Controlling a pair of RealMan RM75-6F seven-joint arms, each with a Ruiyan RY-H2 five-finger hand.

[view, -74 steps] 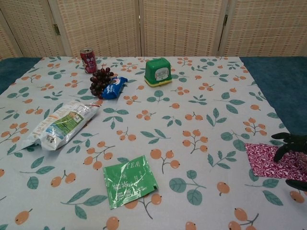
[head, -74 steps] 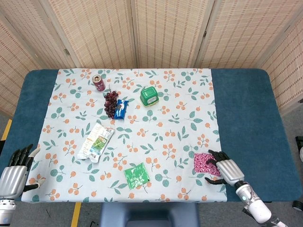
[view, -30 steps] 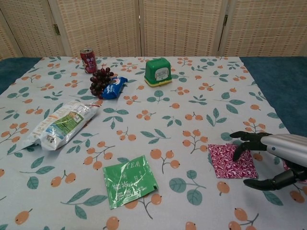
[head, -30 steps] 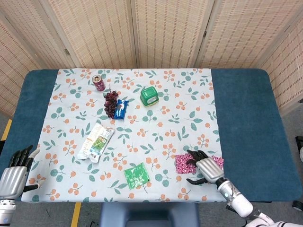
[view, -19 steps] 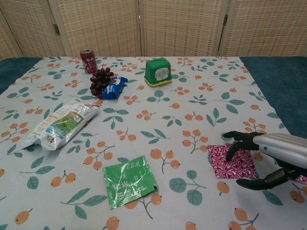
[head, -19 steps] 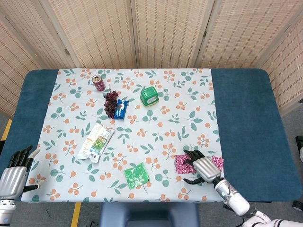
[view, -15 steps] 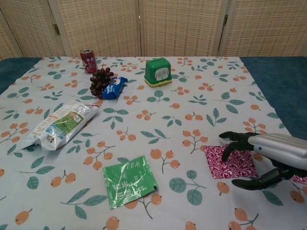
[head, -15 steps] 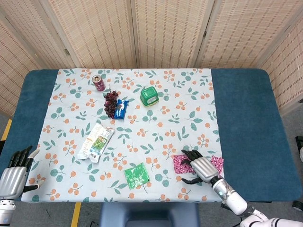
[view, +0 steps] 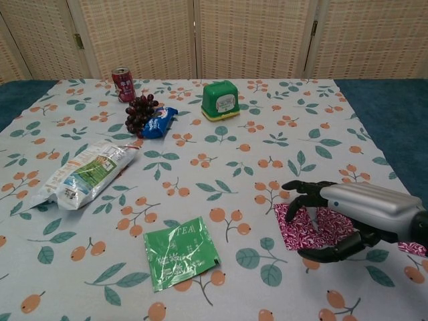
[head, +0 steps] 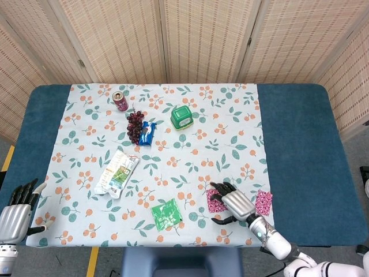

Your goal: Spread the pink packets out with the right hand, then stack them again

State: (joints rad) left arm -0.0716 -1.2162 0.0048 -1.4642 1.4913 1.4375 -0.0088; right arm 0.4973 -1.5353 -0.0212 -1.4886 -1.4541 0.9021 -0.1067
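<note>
Woven reed screens (head: 190, 37) back a blue table (head: 300, 144) covered by a floral cloth (head: 190, 156).

Left hand (head: 16, 214): at the near left corner in the head view, off the cloth edge, fingers extended and apart, holding nothing.

Cloth, left portion: a red can (view: 123, 83) stands upright at the far side. Just beside it lie a bunch of dark grapes (view: 140, 112) and a blue wrapper (view: 159, 122), touching each other. Nearer, a white and green snack bag (view: 83, 174) lies flat on its side.

Centre: a green tea sachet (view: 181, 252) lies flat near the front edge. A green lidded box (view: 220, 99) sits at the far side.

Right portion: right hand (view: 348, 217) lies palm down over one pink packet (view: 301, 227), fingers spread, dark fingertips (view: 292, 208) pressing on the packet's left part, thumb resting at its near edge. It pins the packet flat and does not grasp it. A second pink packet (head: 263, 202) lies flat to the right, apart from the first, near the cloth's right edge.
</note>
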